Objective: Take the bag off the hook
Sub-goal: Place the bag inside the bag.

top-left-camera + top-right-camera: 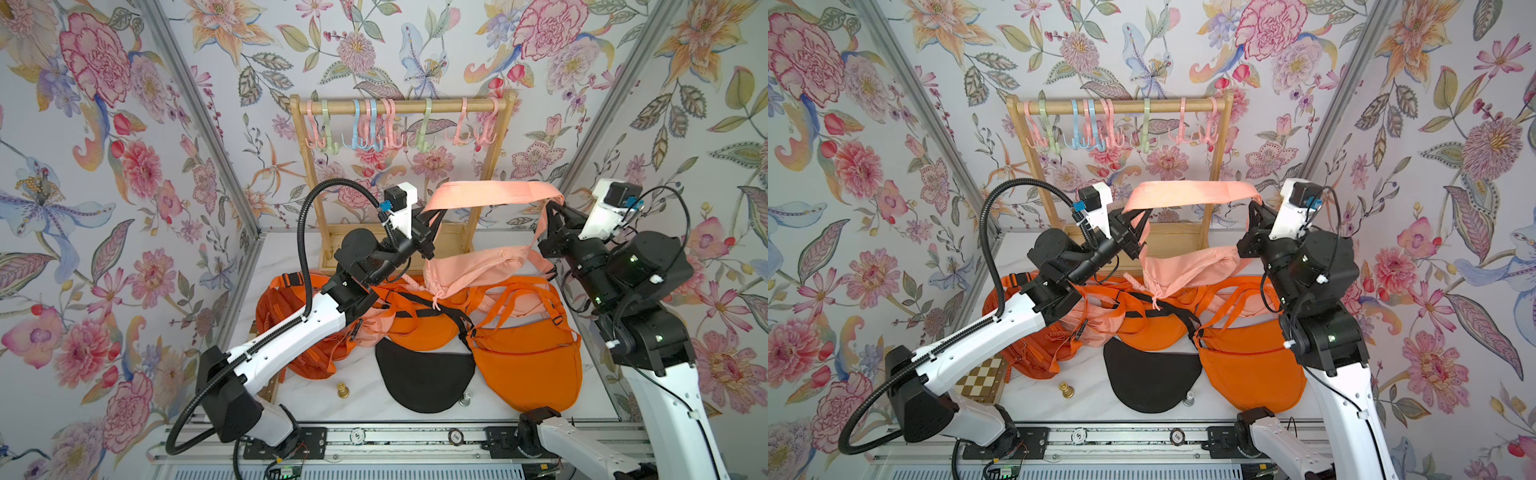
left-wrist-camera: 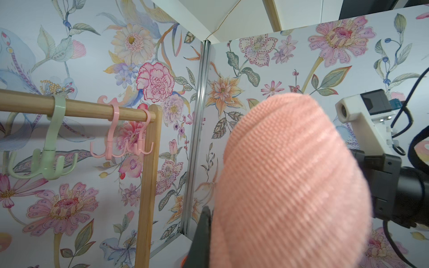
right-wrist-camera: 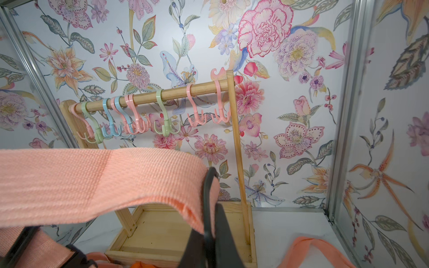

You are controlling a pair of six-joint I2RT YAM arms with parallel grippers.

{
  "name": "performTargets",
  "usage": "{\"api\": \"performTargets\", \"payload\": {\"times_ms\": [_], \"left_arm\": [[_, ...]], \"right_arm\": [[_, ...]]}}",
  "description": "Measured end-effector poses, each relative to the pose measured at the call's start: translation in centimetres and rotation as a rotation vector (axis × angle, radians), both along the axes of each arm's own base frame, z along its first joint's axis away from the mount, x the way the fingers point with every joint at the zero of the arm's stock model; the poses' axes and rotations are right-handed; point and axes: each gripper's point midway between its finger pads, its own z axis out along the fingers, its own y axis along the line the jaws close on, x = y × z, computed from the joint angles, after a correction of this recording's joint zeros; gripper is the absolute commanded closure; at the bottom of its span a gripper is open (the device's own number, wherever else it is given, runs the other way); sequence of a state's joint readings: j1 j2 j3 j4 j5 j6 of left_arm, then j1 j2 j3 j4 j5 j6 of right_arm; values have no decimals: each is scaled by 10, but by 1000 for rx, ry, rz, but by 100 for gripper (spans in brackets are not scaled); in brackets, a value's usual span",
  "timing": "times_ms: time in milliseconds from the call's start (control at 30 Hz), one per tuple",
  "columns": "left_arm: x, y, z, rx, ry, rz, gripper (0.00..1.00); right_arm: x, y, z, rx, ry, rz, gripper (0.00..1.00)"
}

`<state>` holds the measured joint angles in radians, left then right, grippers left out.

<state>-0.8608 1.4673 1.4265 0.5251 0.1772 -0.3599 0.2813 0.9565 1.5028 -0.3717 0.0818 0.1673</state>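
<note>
Gold chess piece [image 1: 343, 390] (near black bag [image 1: 424, 382])

Floral wallpaper walls [image 1: 104, 187], alu corner posts [image 1: 199, 112]; white tabletop [image 1: 320, 409].

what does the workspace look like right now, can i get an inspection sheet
surface: white marbled tabletop, mostly covered by bags
job's things: peach bag hangs from its strap, stretched between both hands in front of the wooden rack; all hooks bare
clutter: orange bags, black bag, gold chess piece, silver chess piece, chessboard under the left arm, poker chips on the front rail
hands: left hand shut on strap; right hand shut on strap
cables: black conduit loops along the left arm; thin cable loops off the right wrist
surroundings: floral wallpaper on three walls, aluminium frame posts in corners
</note>
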Motion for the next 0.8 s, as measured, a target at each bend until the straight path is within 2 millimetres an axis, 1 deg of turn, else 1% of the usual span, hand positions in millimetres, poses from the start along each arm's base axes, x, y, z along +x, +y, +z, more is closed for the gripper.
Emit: {"api": "performTargets", "payload": {"times_ms": [67, 133, 233, 300, 400, 467, 600, 667, 800], "left_arm": [[-11, 4, 3, 14, -1, 14, 100], [-13, 16, 0, 26, 12, 53, 100], [-17, 37, -10, 42, 46, 110, 100], [-22, 51, -17, 51, 66, 137, 100], [-29, 68, -21, 53, 86, 163, 100], [-32, 78, -24, 50, 105, 183, 100], [-39, 100, -33, 45, 144, 226, 100], [-42, 111, -37, 42, 158, 252, 100], [-46, 132, -34, 25, 169, 307, 100]], "right_arm": [[-7, 1, -2, 8, 10, 17, 100], [-10, 5, -12, 15, 38, 42, 100], [-13, 14, -41, 24, 117, 89, 100], [-15, 21, -66, 32, 184, 122, 100], [-18, 34, -97, 43, 277, 179, 100], [-22, 48, -112, 54, 331, 234, 100], [-35, 78, -130, 64, 403, 347, 100], [-43, 98, -142, 46, 443, 406, 100], [-56, 136, -162, -21, 506, 495, 100]]}}
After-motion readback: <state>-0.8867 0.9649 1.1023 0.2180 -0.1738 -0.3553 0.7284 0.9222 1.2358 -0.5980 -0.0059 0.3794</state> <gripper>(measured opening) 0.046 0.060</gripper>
